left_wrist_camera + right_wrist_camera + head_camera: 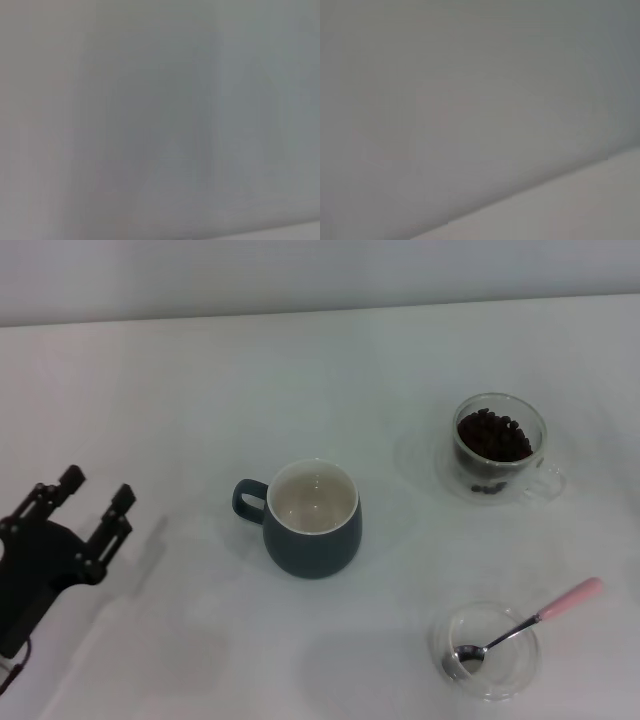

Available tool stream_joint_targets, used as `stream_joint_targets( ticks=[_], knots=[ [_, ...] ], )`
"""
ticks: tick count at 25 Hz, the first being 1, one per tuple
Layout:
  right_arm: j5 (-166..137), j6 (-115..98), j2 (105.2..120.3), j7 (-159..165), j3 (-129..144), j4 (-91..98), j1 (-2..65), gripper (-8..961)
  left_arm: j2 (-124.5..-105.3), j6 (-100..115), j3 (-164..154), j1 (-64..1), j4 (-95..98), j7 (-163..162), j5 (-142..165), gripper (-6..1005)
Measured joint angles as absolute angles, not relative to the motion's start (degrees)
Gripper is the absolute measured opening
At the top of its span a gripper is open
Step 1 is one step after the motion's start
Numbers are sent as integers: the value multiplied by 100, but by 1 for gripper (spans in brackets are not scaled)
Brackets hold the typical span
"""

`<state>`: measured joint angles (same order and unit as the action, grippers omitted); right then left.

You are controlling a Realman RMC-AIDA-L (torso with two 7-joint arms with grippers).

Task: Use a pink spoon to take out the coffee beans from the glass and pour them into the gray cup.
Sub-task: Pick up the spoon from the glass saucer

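Observation:
In the head view the gray cup (312,525) stands mid-table, its handle toward the left, its cream inside empty. The glass (499,447) with the coffee beans (493,436) stands at the back right. The pink spoon (530,621) lies with its silver bowl in a shallow clear glass dish (488,650) at the front right, pink handle pointing up and right over the rim. My left gripper (92,503) is open and empty at the left edge, well left of the cup. My right gripper is out of view. Both wrist views show only blank grey surface.
The white table (180,390) spreads around all the objects, with a pale wall along the back edge. Open table lies between my left gripper and the cup, and between the cup and the dish.

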<state>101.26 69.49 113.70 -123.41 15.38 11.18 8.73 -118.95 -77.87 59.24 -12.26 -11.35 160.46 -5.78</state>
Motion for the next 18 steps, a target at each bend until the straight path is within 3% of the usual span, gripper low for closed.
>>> stream_joint_targets(
  ticks=[6, 18],
  knots=[
    [8721, 7284, 11070, -10264, 1638, 1349, 800, 677, -11893, -7898, 6238, -1162, -1133, 16048, -672, 606],
    [7190, 8578, 10798, -8692, 1635, 1276, 672, 676, -11870, -7937, 6775, -1302, -1124, 16067, -722, 606]
  ],
)
